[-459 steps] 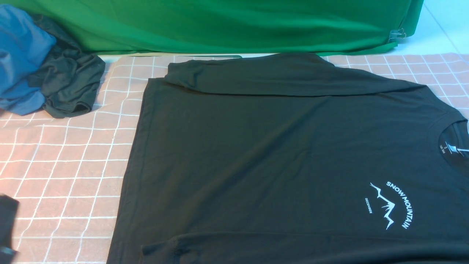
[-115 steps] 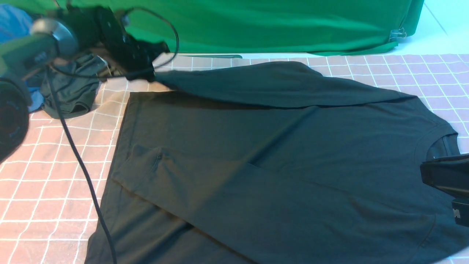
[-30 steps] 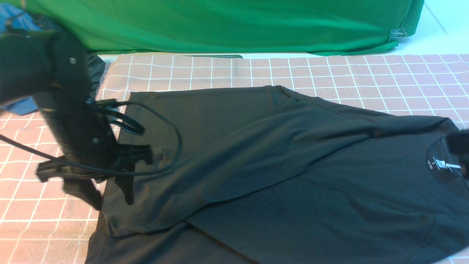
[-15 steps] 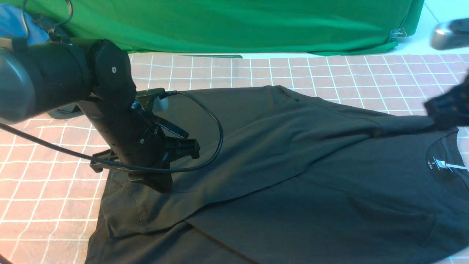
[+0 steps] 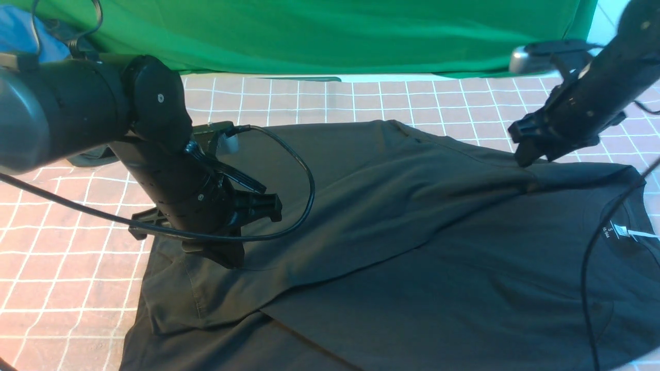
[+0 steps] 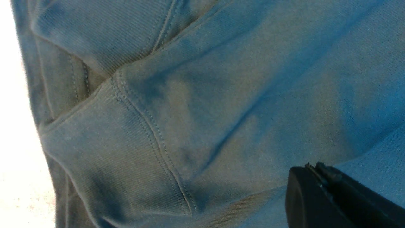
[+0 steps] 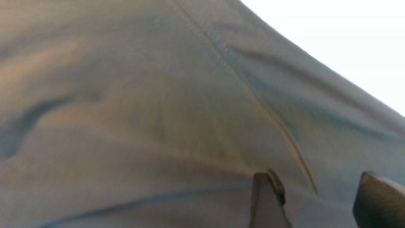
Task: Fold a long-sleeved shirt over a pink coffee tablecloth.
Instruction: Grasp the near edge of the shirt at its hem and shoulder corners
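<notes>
The long-sleeved shirt is black and lies flat on the pink coffee tablecloth, collar to the right, with both sleeves folded across its body. My left gripper points down onto the upper sleeve near its cuff. In the left wrist view the left gripper is shut, with nothing showing between its jaws, and a ribbed cuff lies beside it. My right gripper hovers at the shirt's far shoulder. In the right wrist view the right gripper stands open over the shoulder seam.
A plain green cloth hangs along the back edge. A blue garment lies at the far left, with a dark garment partly hidden under my left arm. The left arm's cable loops over the shirt.
My right gripper has come in from the right edge to the far shoulder and opened. My left gripper has moved right onto the sleeve and shut. The shirt's sleeves have been folded across its body.
</notes>
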Action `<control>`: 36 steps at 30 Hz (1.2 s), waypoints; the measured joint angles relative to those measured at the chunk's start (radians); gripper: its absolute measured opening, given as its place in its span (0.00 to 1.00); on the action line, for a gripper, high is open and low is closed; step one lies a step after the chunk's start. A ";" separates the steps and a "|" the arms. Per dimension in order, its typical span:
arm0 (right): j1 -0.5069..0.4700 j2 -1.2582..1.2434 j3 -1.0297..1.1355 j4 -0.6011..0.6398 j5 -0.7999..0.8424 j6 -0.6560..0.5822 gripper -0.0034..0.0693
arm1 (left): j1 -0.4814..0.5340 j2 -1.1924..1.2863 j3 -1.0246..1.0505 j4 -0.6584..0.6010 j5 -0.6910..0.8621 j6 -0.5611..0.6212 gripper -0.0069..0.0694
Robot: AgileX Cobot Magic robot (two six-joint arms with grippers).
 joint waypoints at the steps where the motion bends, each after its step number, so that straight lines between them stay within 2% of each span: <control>1: 0.003 0.026 -0.015 -0.003 0.002 -0.004 0.63 | 0.000 0.000 0.000 0.000 -0.001 0.000 0.11; 6: 0.028 0.094 -0.027 -0.064 -0.016 -0.015 0.67 | 0.000 0.000 0.000 0.000 -0.012 0.011 0.11; 10: 0.040 0.121 -0.029 -0.110 -0.058 0.003 0.66 | 0.000 0.000 0.000 0.001 -0.019 0.015 0.11; 12: 0.040 0.126 -0.034 -0.116 -0.069 0.003 0.59 | 0.000 0.000 0.000 0.001 -0.019 0.015 0.11; 15: 0.040 0.126 -0.035 -0.120 -0.090 0.003 0.26 | 0.000 0.000 0.000 0.002 -0.023 0.018 0.11; 18: 0.040 0.126 -0.036 -0.122 -0.101 0.003 0.13 | 0.000 0.000 0.000 0.003 -0.028 0.018 0.11; 20: 0.040 0.126 -0.036 -0.126 -0.103 0.001 0.10 | 0.000 0.000 0.000 0.003 -0.030 0.018 0.11; 29: 0.040 0.106 -0.080 -0.114 -0.089 0.002 0.10 | 0.000 0.000 0.000 0.003 -0.045 0.018 0.11; 31: 0.040 0.105 -0.108 -0.094 -0.078 -0.001 0.13 | 0.000 0.000 0.000 0.003 -0.049 0.018 0.11; 36: 0.040 0.121 -0.138 0.012 -0.079 -0.095 0.40 | 0.000 0.000 0.000 0.000 -0.060 0.018 0.11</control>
